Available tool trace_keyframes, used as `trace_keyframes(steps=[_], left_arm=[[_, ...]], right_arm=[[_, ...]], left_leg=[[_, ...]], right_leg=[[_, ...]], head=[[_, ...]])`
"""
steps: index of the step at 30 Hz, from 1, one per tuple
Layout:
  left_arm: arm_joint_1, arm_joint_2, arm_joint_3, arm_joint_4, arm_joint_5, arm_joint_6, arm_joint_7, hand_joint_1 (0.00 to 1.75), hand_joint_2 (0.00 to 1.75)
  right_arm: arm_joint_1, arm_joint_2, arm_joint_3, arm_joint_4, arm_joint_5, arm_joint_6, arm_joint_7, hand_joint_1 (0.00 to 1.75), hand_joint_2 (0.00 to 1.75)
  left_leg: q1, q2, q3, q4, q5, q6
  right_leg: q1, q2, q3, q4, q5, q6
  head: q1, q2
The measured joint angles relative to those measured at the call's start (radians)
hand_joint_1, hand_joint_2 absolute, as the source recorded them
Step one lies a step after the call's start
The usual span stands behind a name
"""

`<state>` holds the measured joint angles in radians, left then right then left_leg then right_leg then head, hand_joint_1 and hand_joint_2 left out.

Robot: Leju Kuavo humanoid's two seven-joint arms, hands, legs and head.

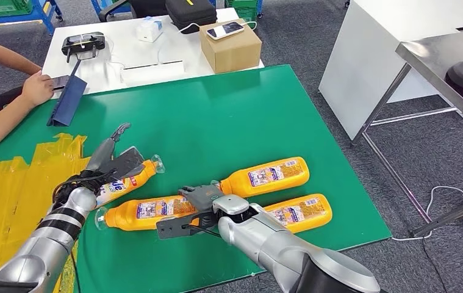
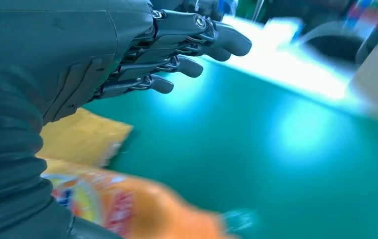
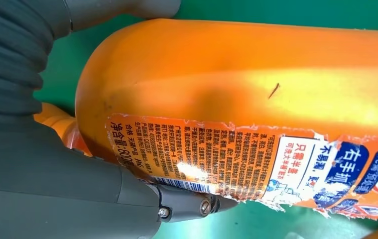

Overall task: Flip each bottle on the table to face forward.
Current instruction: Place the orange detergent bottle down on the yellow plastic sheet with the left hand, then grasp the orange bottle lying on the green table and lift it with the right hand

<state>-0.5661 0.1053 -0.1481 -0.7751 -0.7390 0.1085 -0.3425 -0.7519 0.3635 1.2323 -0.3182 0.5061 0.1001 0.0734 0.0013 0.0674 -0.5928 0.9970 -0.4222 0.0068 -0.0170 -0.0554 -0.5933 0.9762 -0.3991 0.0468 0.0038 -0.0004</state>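
- The right hand (image 1: pixel 193 210), grey and hard-shelled on a silver arm, grips the base end of the long middle bottle (image 1: pixel 146 210); the right wrist view shows a thick thumb and a finger tip pressed against the glossy orange plastic and its torn-edged paper label.
- Four orange bottles lie on their sides on the green table (image 1: pixel 229 116), all smooth, rounded and tapering to a neck with a clear cap.
- Just right of that hand lies the near right bottle (image 1: pixel 299 211), label up.
- Behind it, slightly tilted, is the upper right bottle (image 1: pixel 265 176), its neck end beside the right hand.
- The left hand (image 1: pixel 111 160) is over the left bottle (image 1: pixel 125 182); its dark fingers (image 2: pixel 177 64) are stretched out straight and apart, holding nothing.
- Crinkled yellow plastic sheet (image 1: pixel 15 189) covers the table's left side.
- Farther back a person's hand (image 1: pixel 36 87) rests near a dark blue folder (image 1: pixel 67 101).
- On the white table (image 1: pixel 125 43) beyond stand one cardboard box (image 1: pixel 230 47) with a phone (image 1: pixel 224 29) on it.
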Motion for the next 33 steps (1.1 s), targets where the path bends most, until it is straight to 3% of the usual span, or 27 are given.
trace_keyframes(steps=[7,11,15,22,28,33], left_arm=[[0.157,-0.078,0.155,-0.302,0.314,0.113,-0.097,0.00,1.75],[0.201,-0.107,0.232,-0.411,0.382,0.124,-0.125,0.00,1.75],[0.229,-0.128,0.305,-0.479,0.525,0.129,-0.168,0.00,1.75],[0.308,-0.143,0.513,-0.585,0.838,0.100,-0.205,0.00,1.75],[0.360,-0.147,0.670,-0.624,0.902,0.095,-0.231,0.00,1.75],[0.391,-0.151,0.735,-0.638,0.949,0.045,-0.194,0.00,1.75]], right_arm=[[0.012,0.000,-0.027,0.002,0.009,-0.035,-0.022,1.75,1.75],[0.017,0.000,-0.036,0.002,0.012,-0.040,-0.022,1.75,1.75],[0.025,0.000,-0.054,0.001,-0.004,-0.075,-0.033,1.75,1.75],[0.078,0.001,-0.164,-0.037,-0.193,-0.269,-0.125,1.75,1.75],[0.108,0.001,-0.224,-0.102,-0.329,-0.337,-0.244,1.75,1.75],[0.133,0.001,-0.249,-0.146,-0.392,-0.382,-0.319,1.75,1.75]], left_leg=[[0.000,0.001,0.000,0.000,-0.001,-0.001],[0.000,0.001,0.000,0.000,-0.001,-0.001],[0.000,0.002,0.000,0.000,-0.001,-0.001],[0.000,0.003,-0.004,0.000,-0.001,-0.001],[0.001,0.000,-0.010,0.000,0.000,-0.001],[0.001,-0.001,-0.014,0.000,0.000,-0.001]], right_leg=[[0.000,0.002,-0.001,0.000,0.000,0.000],[0.000,0.002,-0.001,0.000,0.000,0.000],[0.000,0.002,0.000,0.000,0.000,0.000],[0.001,0.003,-0.005,0.000,0.000,0.000],[0.003,0.002,-0.010,0.001,0.000,0.000],[0.002,0.000,-0.013,0.000,0.000,0.000]], head=[[0.000,0.000],[0.000,0.000],[0.000,0.000],[0.000,0.000],[0.000,0.000],[0.000,0.000]])
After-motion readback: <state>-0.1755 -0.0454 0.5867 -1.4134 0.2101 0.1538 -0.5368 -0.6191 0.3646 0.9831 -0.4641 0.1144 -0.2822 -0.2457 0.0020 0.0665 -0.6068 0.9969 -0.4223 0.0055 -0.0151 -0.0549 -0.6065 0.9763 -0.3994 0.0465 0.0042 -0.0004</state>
